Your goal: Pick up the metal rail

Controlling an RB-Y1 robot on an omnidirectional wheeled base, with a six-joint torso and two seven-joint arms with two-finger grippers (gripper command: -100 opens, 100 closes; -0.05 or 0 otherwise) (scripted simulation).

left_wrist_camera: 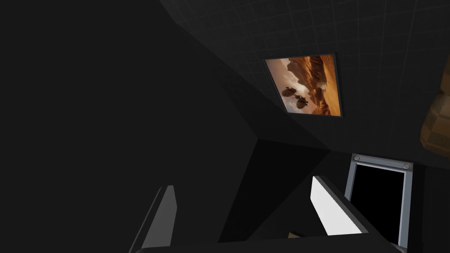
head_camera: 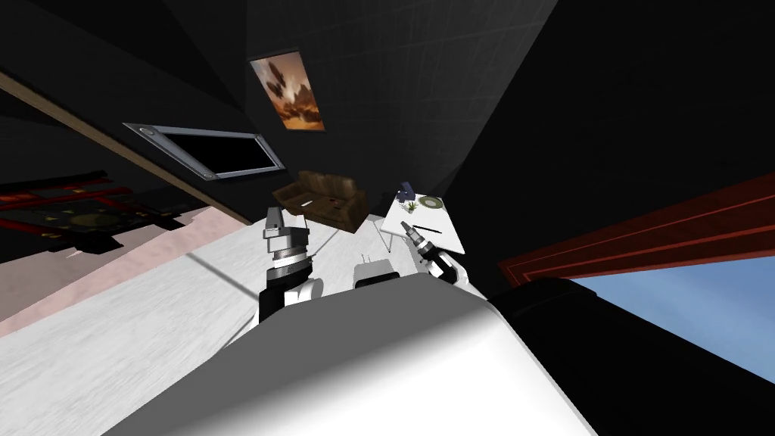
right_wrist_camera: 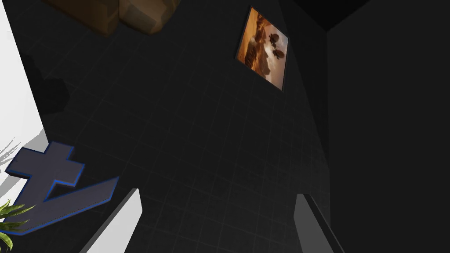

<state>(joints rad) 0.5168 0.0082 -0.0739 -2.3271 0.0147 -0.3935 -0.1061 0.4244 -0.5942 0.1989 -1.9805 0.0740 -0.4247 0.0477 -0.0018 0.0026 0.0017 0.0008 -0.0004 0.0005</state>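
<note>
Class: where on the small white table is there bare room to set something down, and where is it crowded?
Crowded: the far edge of the white table, where dark blue ornament, small plant and round plate cluster. Bare: the strip between the thin dark rail and the near edge, partly under the open right gripper.

1 rail (head_camera: 426, 228), 1 table (head_camera: 451, 241), 1 sofa (head_camera: 322, 198), 1 pic (head_camera: 288, 91)
</note>
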